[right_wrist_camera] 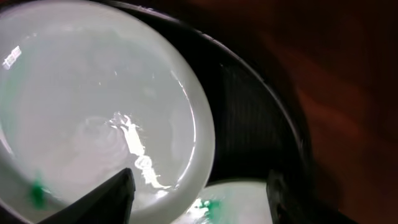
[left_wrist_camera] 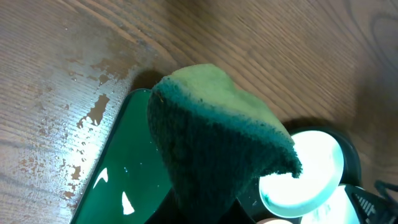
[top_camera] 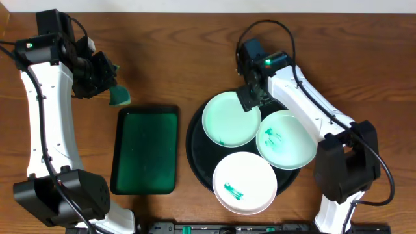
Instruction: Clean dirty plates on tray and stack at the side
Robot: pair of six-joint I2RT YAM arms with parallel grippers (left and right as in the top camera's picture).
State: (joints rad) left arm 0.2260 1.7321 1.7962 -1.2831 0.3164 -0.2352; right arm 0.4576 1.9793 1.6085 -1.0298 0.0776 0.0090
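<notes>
Overhead alone shows 3 plates (top_camera: 231,119); left hand (top_camera: 110,88) grips sponge (left_wrist_camera: 217,143), right hand (top_camera: 249,98) wide.

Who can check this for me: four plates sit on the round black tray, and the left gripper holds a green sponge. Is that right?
Not quite. The overhead view shows three plates, not four, on the round black tray. The left gripper does hold a green sponge.

Pale-mint plates (top_camera: 231,119) carry teal smears, the tray (top_camera: 197,155) is black, the sponge (left_wrist_camera: 211,130) dark green, perhaps yellow-topped.
</notes>
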